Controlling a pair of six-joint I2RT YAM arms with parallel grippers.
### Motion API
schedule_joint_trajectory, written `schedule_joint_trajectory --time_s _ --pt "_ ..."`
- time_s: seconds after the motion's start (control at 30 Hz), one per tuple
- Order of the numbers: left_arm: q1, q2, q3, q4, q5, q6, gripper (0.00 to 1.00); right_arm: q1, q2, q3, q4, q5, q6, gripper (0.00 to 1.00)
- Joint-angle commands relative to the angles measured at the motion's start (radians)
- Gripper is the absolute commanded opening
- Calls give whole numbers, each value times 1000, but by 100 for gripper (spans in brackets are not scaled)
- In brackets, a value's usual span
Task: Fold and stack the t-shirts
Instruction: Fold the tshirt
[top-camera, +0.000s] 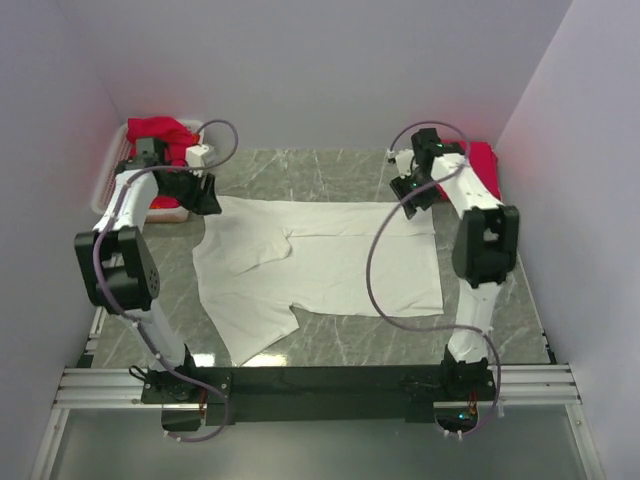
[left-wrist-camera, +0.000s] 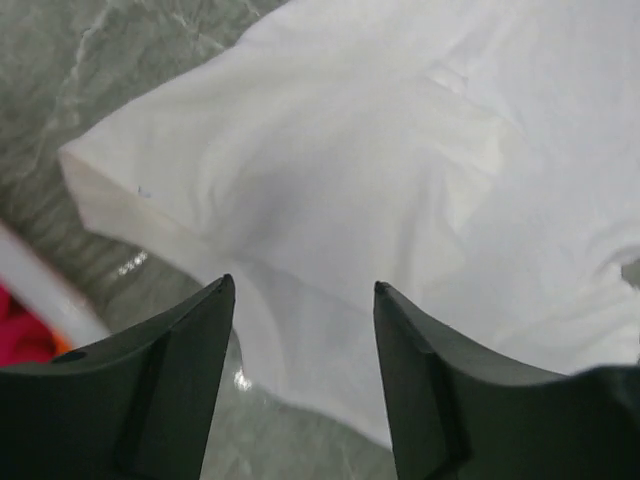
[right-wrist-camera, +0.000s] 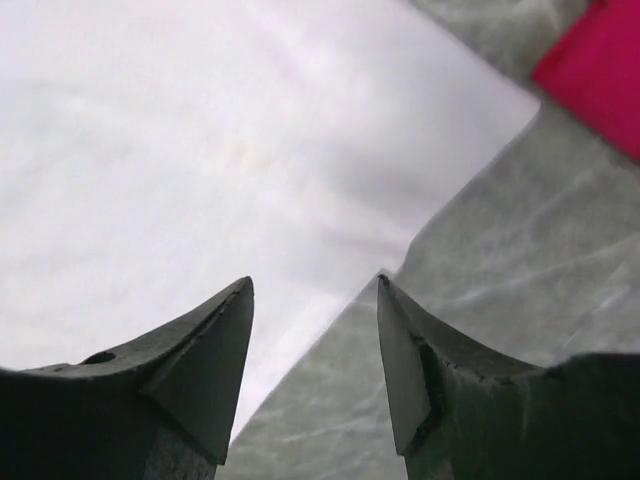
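Currently the white t-shirt (top-camera: 320, 265) is lying spread flat in the middle of the marble table (top-camera: 330, 170), with one sleeve pointing toward the near left. Left gripper (left-wrist-camera: 304, 285) is hovering over the shirt's far-left corner, jaws apart, nothing between them. Its wrist view is showing a hemmed corner of cloth under the gap; the fingers are not touching the cloth. Right gripper (right-wrist-camera: 315, 280) is hanging over the far-right corner, jaws also apart, gripping nothing. The shirt edge is running right under the gap there, white cloth on one side and bare marble on the other. Red clothing (top-camera: 160, 132) is sitting piled in a white basket (top-camera: 108, 180) at the far-left corner of the table, just beside the left arm. Another red garment (top-camera: 485, 165) is lying at the far-right edge, near the right gripper and apart from the white shirt. Both arms are reaching out from the near edge, cables looping above the shirt.
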Motion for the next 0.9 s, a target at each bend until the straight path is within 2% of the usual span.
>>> schedule_joint_trajectory --time_s 0.0,0.07,0.17,0.33,0.47,0.57,0.7,0.87 --pt "75 -111 -56 -287 118 351 64 12 -282 -234 7 -82 -82 60" --pt "103 -153 -126 -403 113 503 66 17 -406 -357 6 -102 -128 58" --pt "149 -229 -243 -436 106 585 67 41 -558 -633 21 -105 -157 53" --pt "160 -404 -429 -366 71 643 64 84 -743 -900 102 -23 -199 40" --pt "157 -460 -481 -346 49 656 63 89 -821 -1066 139 5 -222 35" --pt "159 -467 -501 -338 47 654 63 88 -818 -1141 188 27 -219 35" --pt "159 -470 -501 -327 52 642 63 88 -768 -1163 245 30 -190 36" --pt "159 -472 -523 -321 17 679 64 89 -723 -1169 293 41 -193 45"
